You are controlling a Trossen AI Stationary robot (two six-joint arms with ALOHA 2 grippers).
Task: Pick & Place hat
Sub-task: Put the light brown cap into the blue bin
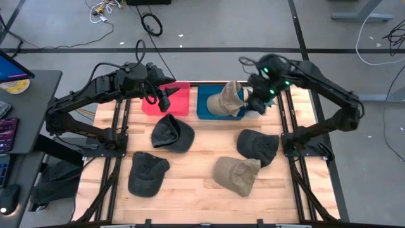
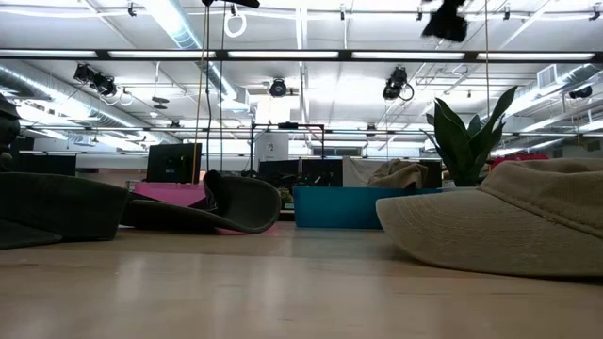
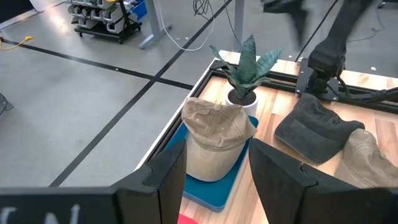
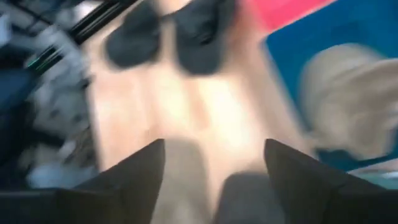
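Note:
A tan hat lies crown up on the blue tray at the far middle of the table; the left wrist view shows the same hat. The pink tray stands beside the blue one. My left gripper hangs open over the pink tray, its fingers holding nothing. My right gripper hangs high near the blue tray's right end, open and holding nothing. Three dark grey hats and another tan hat rest on the wood.
A potted plant stands at the blue tray's far right corner, under my right arm. The arms' black frames run along both table sides. Bare wood shows between the hats in the middle.

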